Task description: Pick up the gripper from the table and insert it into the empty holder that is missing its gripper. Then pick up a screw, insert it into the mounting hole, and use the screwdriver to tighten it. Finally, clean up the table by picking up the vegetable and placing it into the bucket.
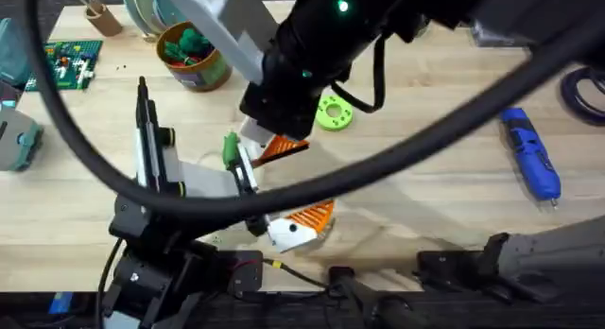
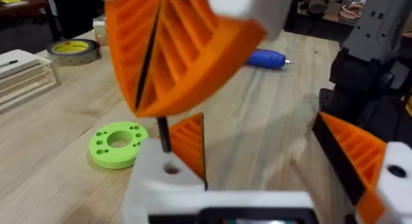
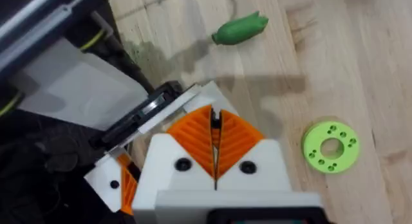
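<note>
The gripper (image 2: pixel 190 143), the small orange wedge, is on the holder (image 2: pixel 154 179), which is the bare white finger base of the left gripper (image 2: pixel 257 124). It stands up off that base with its narrow tip aimed away from it. Its long axis runs along the finger's length and its smooth black face is turned inward. The holder's mounting hole shows as a dark dot just beside the wedge's foot.

Right over it come the right gripper (image 2: pixel 145 108)'s two big orange pads, pressed flat together with only a dark slit between them. A thin black sliver hangs just under their tips, touching the holder. It may be a screw or only shadow, and the blur there won't settle it.

The left claw is spread wide, with its other finger, orange-capped, well apart from the holder.

From overhead, all this sits mid-desk, toward the near edge. The right gripper (image 1: pixel 279 145) has reached across the middle, with the left gripper (image 1: pixel 298 223) just nearer the front edge.

Beside them lies the vegetable (image 1: pixel 230 149), green and oblong, its long axis running roughly far edge to near edge. The lime-green disc (image 1: pixel 333 112) lies flat just beyond the right claw.

The bucket (image 1: pixel 210 76) stands near the desk (image 1: pixel 425 93)'s far left corner, with green toys inside. The screwdriver (image 1: pixel 529 154) lies toward the right edge, its metal tip pointing at the near right corner.
</note>
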You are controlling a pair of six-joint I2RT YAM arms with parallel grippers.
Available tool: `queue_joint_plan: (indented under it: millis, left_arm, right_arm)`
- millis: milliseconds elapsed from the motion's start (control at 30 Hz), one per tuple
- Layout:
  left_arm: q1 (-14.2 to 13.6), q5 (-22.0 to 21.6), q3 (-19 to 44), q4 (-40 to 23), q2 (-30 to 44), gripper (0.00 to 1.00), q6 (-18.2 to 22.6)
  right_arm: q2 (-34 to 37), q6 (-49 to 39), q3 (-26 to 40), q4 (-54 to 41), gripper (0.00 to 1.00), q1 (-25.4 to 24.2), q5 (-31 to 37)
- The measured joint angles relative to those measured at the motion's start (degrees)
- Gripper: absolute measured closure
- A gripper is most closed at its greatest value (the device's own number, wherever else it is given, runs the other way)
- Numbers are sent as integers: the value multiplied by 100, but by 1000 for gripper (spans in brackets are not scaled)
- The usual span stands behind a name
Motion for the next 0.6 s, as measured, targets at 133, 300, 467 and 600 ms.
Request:
queue_joint_plan:
  millis: [133, 300, 467, 600]
  left_arm:
    - [0, 0, 0, 0, 0, 8, -1]
    - [0, 2, 0, -2, 0, 8, 2]
    - [0, 2, 0, -2, 0, 8, 0]
    - [0, 0, 0, -4, 2, 8, -8]
  right_arm:
    - [0, 0, -173, 16, 995, 0, 0]
    - [0, 0, -317, 48, 995, 0, 0]
    - [-2, 0, -418, 224, 995, 0, 0]
    - [0, 0, -463, 299, 995, 0, -2]
